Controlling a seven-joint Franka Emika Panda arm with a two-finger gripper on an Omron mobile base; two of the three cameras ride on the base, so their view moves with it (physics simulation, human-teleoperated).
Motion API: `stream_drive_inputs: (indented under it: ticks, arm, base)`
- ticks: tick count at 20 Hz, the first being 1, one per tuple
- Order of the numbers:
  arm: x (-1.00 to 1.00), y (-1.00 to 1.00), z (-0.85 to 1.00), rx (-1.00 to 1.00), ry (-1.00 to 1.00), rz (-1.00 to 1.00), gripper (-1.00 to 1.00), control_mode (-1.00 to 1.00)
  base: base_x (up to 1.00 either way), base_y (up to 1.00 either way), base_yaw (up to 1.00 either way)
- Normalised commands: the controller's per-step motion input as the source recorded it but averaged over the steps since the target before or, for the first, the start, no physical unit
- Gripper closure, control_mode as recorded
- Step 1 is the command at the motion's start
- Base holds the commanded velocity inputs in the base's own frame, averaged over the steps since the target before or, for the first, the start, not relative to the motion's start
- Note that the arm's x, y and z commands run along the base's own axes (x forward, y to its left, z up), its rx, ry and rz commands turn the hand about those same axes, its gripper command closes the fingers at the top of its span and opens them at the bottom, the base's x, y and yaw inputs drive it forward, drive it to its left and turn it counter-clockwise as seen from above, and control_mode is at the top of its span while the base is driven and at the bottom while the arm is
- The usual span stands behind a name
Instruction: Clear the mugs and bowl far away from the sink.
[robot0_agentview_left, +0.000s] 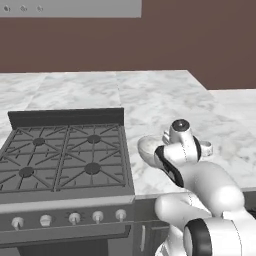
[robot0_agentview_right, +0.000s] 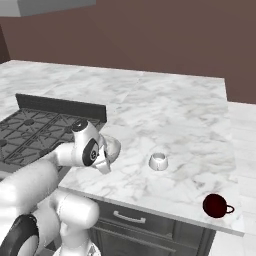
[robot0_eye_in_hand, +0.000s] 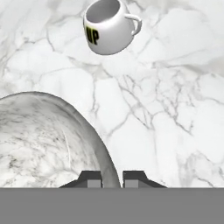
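The speckled grey-white bowl (robot0_eye_in_hand: 43, 140) fills the lower left of the hand view, and its rim runs down between my fingertips. My gripper (robot0_eye_in_hand: 112, 179) is shut on that rim. From the right base view the bowl (robot0_agentview_right: 114, 146) hangs at the hand (robot0_agentview_right: 95, 152), just right of the stove. It also peeks out behind the arm in the left base view, bowl (robot0_agentview_left: 146, 148). A pale mug (robot0_eye_in_hand: 109, 27) with dark lettering stands upright on the marble beyond the bowl, mug (robot0_agentview_right: 158, 161). The sink is out of view.
A black gas stove (robot0_agentview_left: 65, 155) with knobs sits left of the bowl. A dark red mug (robot0_agentview_right: 216, 205) stands near the counter's front right corner. The marble counter (robot0_agentview_right: 170, 115) stretches back to a brown wall.
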Motion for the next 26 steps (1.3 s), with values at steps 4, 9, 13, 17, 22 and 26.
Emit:
stream_drive_inputs:
  ticks: [4,9,13,17,22,26]
  arm:
    - [0.39,0.0,-0.19,0.0,0.13,0.0,1.0,-1.0]
    - [0.36,0.0,-0.2,0.0,0.11,0.0,1.0,-1.0]
    - [0.32,0.0,-0.2,0.0,0.07,0.0,1.0,-1.0]
    - [0.24,0.0,-0.2,0.0,0.04,0.0,1.0,-1.0]
    - [0.09,0.0,-0.17,0.0,0.0,0.0,-1.0,-1.0]
    - [0.0,0.0,-0.05,0.0,-0.01,0.0,-1.0,-1.0]
  base:
    - [0.0,0.0,0.0]
    - [0.0,0.0,0.0]
    - [0.0,0.0,0.0]
    - [0.0,0.0,0.0]
    - [0.0,0.0,0.0]
    - [0.0,0.0,0.0]
